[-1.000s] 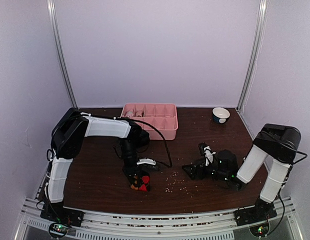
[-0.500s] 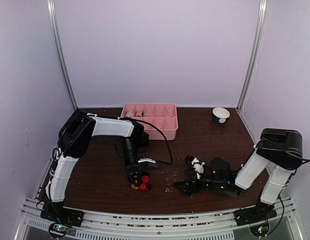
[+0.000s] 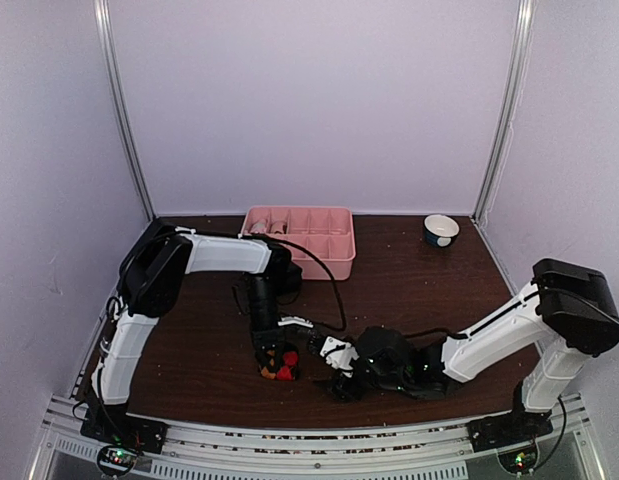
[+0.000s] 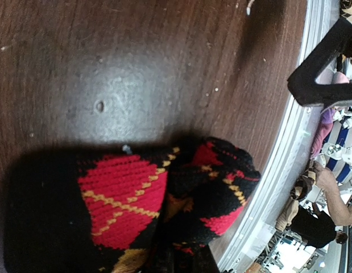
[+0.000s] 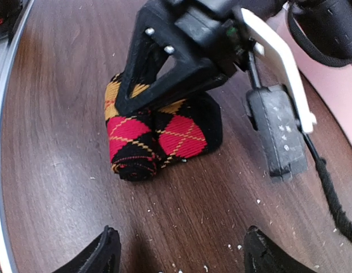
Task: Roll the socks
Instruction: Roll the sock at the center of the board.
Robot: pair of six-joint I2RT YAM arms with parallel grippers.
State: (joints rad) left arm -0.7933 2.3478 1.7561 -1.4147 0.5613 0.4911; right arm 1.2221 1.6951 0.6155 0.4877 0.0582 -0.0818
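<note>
From above, the black knitted sock with red and orange diamonds (image 3: pixel 282 366) lies on the dark brown wooden desk (image 3: pixel 409 290), close to its near edge and left of the middle. The left tool (image 3: pixel 274 355) stands straight over the sock. The right tool (image 3: pixel 327 368) is stretched low across the desk and is just beside the sock, on its right side.

In the left wrist view, the sock (image 4: pixel 130 210) fills the lower part of the picture and bare desk (image 4: pixel 136 74) lies beyond it. The fabric is bunched and folded. This view shows the tool's own fingertips at the bottom edge.

In the right wrist view, the sock (image 5: pixel 164 136) lies directly ahead of the right tool (image 5: pixel 181 253), whose fingers (image 5: pixel 104 253) stand wide apart and hold nothing. The rolled part is on the left, its round end toward this camera, and the flatter part is on the right. The left tool (image 5: pixel 127 99) presses into the far upper edge, so I judge it clamped on the sock. The right tool is therefore the free one, with a straight path forward.
</note>
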